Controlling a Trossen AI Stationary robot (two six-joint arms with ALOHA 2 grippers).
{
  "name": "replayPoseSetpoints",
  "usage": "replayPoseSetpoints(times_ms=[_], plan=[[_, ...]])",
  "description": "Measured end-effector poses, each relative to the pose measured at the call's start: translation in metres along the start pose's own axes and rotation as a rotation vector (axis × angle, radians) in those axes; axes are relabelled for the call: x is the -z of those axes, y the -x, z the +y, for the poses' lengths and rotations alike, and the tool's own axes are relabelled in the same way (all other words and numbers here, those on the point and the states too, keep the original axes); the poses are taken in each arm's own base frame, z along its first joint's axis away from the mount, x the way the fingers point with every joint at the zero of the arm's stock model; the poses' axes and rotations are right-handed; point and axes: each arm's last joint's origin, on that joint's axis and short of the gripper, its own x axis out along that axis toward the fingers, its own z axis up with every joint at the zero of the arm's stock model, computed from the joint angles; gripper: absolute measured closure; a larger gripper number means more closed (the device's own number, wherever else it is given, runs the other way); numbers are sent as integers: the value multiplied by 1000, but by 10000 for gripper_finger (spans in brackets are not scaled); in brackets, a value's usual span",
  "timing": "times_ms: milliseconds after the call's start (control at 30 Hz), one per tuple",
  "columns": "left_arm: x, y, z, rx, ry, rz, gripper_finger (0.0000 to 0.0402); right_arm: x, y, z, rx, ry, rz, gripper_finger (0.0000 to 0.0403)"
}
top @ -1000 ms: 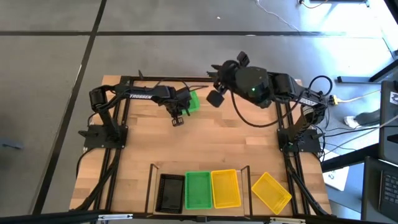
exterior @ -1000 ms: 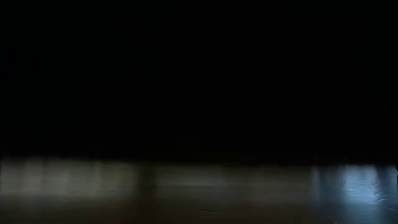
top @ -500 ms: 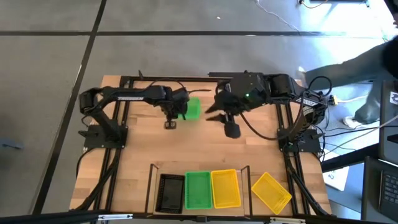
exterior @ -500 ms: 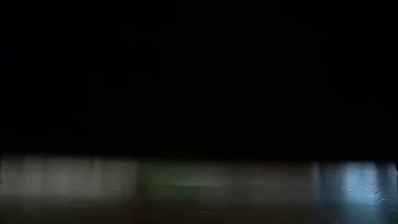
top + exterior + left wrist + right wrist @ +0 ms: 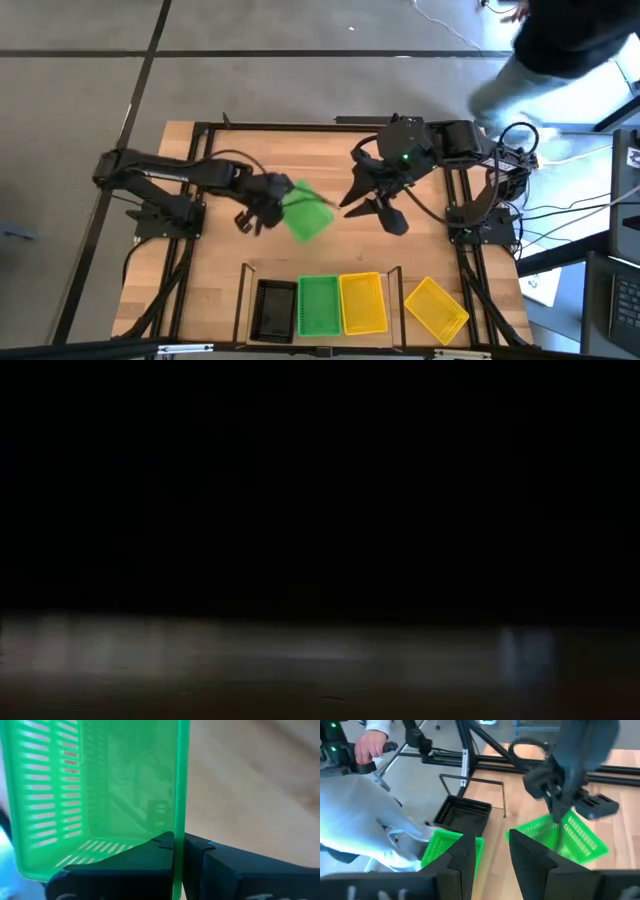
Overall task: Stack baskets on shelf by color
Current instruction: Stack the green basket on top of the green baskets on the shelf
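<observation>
Green basket [image 5: 306,214] carried shelfward, pinched in left claw [image 5: 268,205]

no legible text, no readable labels, brand marks, numbers or signs on anything in view, lettering nowhere decipherable

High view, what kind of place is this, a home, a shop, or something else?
Most likely a robotics lab or test workshop. Two dark arms are mounted on a black frame around a wooden table, loose cables trail over a bare grey floor, and a person passes beside the rig.
</observation>
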Motion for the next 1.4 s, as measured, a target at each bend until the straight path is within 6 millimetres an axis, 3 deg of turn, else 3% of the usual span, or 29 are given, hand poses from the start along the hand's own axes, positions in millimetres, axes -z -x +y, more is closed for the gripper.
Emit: replayPoseSetpoints(times_ms=[233,633,1033,1400], plan=[[-37,19,-25,6,-214,-133,401,0,2,1,-24,-3,-7,286],[-85,43,-48,10,-358,-452,401,-1,1,6,-36,-64,-15,286],[-116,3,-72,111,-430,-460,401,-4,0,10,-47,-49,-44,286],[-127,-25,-71,136,-449,-496,401,-5,0,10,-47,-45,-50,286]])
